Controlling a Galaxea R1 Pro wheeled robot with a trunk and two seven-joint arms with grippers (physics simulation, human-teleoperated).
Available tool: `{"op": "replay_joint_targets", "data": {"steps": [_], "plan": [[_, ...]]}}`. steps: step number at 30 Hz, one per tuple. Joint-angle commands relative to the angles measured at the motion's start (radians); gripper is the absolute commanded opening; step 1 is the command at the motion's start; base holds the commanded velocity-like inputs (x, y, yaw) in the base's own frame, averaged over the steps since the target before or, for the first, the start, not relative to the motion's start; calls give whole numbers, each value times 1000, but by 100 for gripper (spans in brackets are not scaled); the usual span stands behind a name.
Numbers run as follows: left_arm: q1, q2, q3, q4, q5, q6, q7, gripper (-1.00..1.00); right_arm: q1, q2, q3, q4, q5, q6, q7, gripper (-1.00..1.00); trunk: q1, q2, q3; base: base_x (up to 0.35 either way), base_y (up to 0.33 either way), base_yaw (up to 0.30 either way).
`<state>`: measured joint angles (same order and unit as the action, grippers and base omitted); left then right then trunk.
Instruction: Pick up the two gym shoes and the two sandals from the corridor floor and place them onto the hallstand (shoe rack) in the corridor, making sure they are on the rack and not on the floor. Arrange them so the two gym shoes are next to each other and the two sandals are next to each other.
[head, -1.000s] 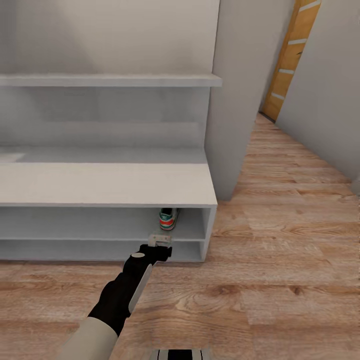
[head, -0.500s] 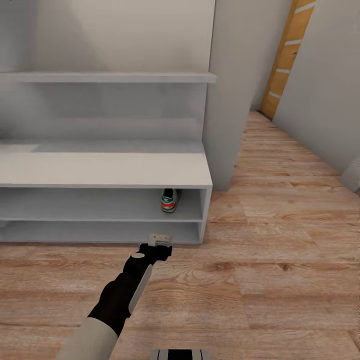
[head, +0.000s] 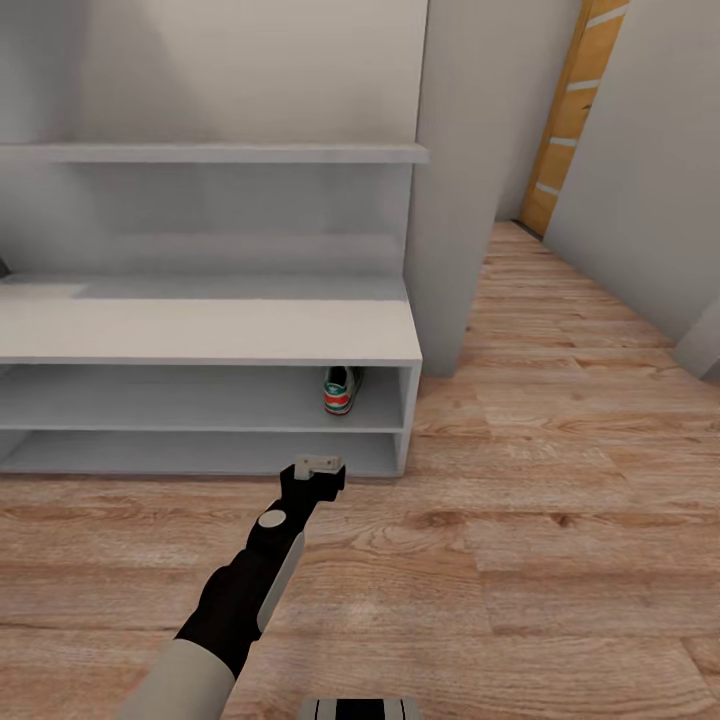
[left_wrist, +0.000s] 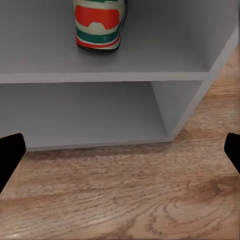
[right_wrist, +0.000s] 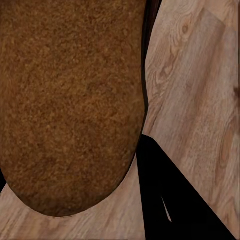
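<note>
One gym shoe (head: 340, 390) stands heel-out on the middle tier of the light grey hallstand (head: 200, 330), near its right end. The left wrist view shows its red and green heel (left_wrist: 98, 25) on that shelf (left_wrist: 100, 77). My left gripper (head: 318, 463) hovers over the corridor floor (head: 560, 520) just in front of the bench, open and empty, with its dark fingers (left_wrist: 10, 155) spread wide. Close in front of the right wrist camera is a brown sandal (right_wrist: 70, 100), above the planks. My right gripper (right_wrist: 135, 150) appears shut on it, one black finger (right_wrist: 175, 195) against its edge.
A grey wall pillar (head: 460, 200) rises right of the hallstand. Beyond it the corridor runs back to an orange-brown door (head: 575, 110), with a grey wall (head: 650, 150) along the right. An upper shelf (head: 210, 153) spans the unit above the bench.
The whole head picture has shifted: the camera has drawn back from the hallstand, so more floor shows before it. The shoe stays on its shelf. My left gripper holds its pose, slightly higher in the picture.
</note>
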<state>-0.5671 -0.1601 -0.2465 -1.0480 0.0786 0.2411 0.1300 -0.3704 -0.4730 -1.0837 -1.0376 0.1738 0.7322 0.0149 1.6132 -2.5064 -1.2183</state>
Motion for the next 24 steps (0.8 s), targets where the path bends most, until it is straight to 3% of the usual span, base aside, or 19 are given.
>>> {"op": "replay_joint_targets", "data": {"steps": [1,6,10,12,15,16,17,18,20,24], "plan": [[0,1,-3,0,9,2,7,100,-1,0,-1,-11,1,6,-4,-100,0,0,-1,-3,0,0],[2,1,-4,51,7,-3,-41,100,-1,2,-2,-55,-2,8,-1,-100,0,0,-1,-1,0,0],[3,39,-2,63,9,-3,-129,100,-1,5,2,-143,-9,18,0,-100,0,0,-1,0,0,0],[3,45,-1,63,9,-3,-159,100,-1,33,3,-176,-10,19,0,-100,0,0,-1,0,0,-34],[3,50,-1,62,9,-3,-191,100,-1,155,16,-214,-10,18,-4,-100,0,0,-1,0,0,-175],[3,50,-2,62,9,-3,-194,100,-1,177,21,-220,-10,17,-4,-100,0,0,-1,0,0,-235],[3,51,-3,62,9,-3,-200,100,-1,262,68,-252,-8,14,-5,-100,0,0,-1,0,0,-273],[3,51,-3,62,9,-3,-202,100,-1,286,106,-271,-7,13,-6,-100,0,0,-1,0,0,-282],[3,51,-4,62,9,-3,-203,100,-1,297,139,-284,-8,12,-5,-100,0,0,-1,0,0,-285],[3,50,-5,61,9,-2,-203,100,-1,306,166,-294,-9,12,-4,-100,0,0,-1,0,0,-289]]}}
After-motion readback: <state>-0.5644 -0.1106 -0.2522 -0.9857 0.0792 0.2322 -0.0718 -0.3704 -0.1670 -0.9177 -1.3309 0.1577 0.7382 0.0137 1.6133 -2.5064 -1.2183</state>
